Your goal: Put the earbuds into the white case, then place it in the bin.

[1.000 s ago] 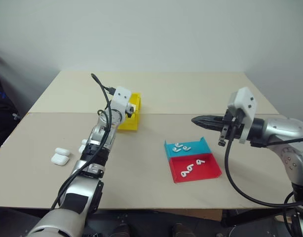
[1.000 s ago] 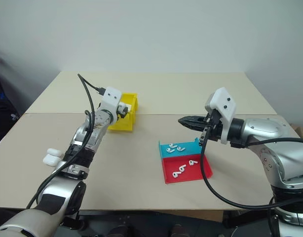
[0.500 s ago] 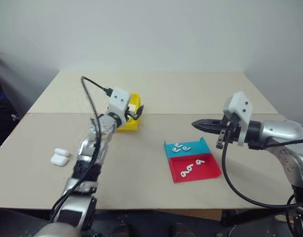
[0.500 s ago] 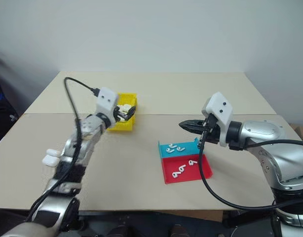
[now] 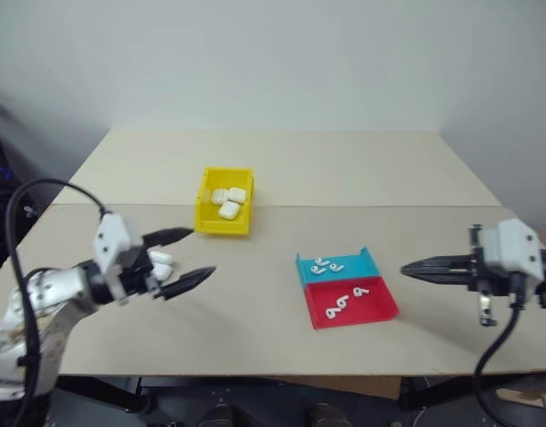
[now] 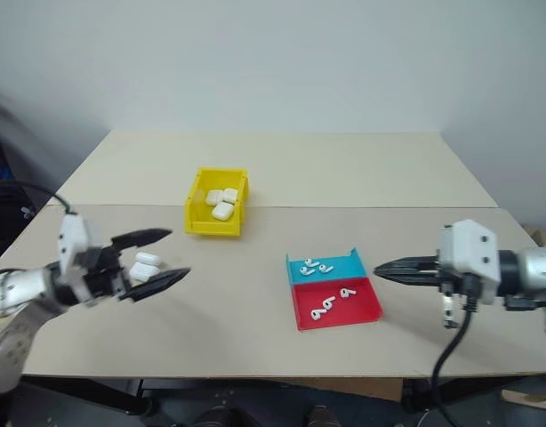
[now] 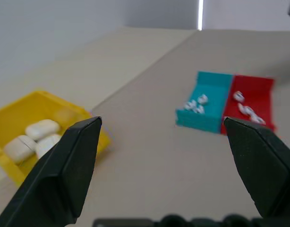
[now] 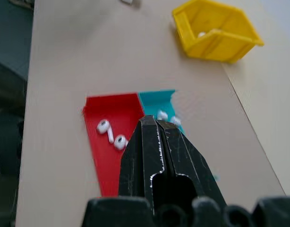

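- On the desk [image 5: 282, 169], three cases [image 5: 228, 201] lie in the yellow bin [image 5: 204, 213].
- Earbuds [image 5: 326, 264] sit in teal and red trays.
- Left hand [image 5: 182, 258] spread, empty.
- Right hand [image 5: 413, 269] pressed together, empty.

The bin [image 5: 224, 213] is sitting on the table [image 5: 282, 169], holding three cases [image 5: 228, 201]. Right of the bin and nearer the robot, two adjoining trays [image 5: 347, 289] are lying, each holding earbuds [image 5: 325, 264]. Left of the bin, nearer, more cases [image 6: 145, 265] are resting on the table.
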### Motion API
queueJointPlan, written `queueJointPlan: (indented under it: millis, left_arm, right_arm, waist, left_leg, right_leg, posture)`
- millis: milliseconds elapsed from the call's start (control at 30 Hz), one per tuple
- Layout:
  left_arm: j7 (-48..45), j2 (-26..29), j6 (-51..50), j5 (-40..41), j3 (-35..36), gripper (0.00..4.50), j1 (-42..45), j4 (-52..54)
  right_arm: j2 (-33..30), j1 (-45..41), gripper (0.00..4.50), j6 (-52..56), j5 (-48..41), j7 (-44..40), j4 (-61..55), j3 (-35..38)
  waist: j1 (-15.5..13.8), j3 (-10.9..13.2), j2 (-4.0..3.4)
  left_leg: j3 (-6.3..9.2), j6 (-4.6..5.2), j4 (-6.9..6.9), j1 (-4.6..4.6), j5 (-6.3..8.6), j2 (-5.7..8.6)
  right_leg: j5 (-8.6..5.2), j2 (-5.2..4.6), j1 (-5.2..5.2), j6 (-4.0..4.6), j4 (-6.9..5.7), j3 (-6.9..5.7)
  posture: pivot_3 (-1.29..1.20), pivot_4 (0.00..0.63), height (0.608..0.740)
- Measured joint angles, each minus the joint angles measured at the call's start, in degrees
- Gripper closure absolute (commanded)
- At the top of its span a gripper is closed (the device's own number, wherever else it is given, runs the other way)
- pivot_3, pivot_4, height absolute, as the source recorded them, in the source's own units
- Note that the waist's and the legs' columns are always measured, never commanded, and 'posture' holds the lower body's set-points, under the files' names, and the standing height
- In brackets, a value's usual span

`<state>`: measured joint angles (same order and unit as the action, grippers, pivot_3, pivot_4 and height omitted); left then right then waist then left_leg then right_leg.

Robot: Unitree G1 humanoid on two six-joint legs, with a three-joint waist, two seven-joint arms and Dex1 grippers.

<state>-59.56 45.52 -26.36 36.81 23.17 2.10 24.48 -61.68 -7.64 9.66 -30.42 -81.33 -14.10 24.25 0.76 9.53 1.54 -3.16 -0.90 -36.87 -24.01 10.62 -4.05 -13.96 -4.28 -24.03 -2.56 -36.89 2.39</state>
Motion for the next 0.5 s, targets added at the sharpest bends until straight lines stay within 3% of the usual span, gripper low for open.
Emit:
queueJointPlan:
  millis: [133,233,500]
  left_arm:
    - [-10.4,3.3,0.9,5.1,9.4,0.03,-9.4,0.7]
    - [-12.5,5.1,1.1,6.3,14.2,0.03,-11.7,1.0]
    - [-12.5,6.5,1.1,8.4,16.4,0.03,-11.0,1.1]
  right_arm:
    - [-2.0,6.6,4.50,-3.3,0.9,-5.1,2.1,5.1]
    - [-2.0,8.7,4.50,-4.7,1.1,-6.2,2.4,6.3]
    - [-2.0,8.2,4.50,-6.7,1.6,-6.0,3.5,5.5]
  waist:
    - [0.1,0.0,0.01]
    - [0.0,0.0,0.01]
    - [0.0,0.0,0.01]
  left_leg:
    - [-0.08,-0.01,0.01,0.06,0.01,-0.03]
    - [-0.09,-0.01,0.00,0.18,0.01,-0.03]
    - [-0.15,-0.02,0.04,0.19,0.02,-0.03]
  right_leg:
    - [-0.19,-0.02,0.01,0.18,-0.01,0.02]
    - [-0.19,-0.03,0.08,0.18,-0.02,0.04]
    - [-0.24,-0.04,0.08,0.19,0.01,0.07]
  posture:
    - [0.00,0.150,0.740]
    - [0.00,0.150,0.740]
    - [0.00,0.150,0.740]
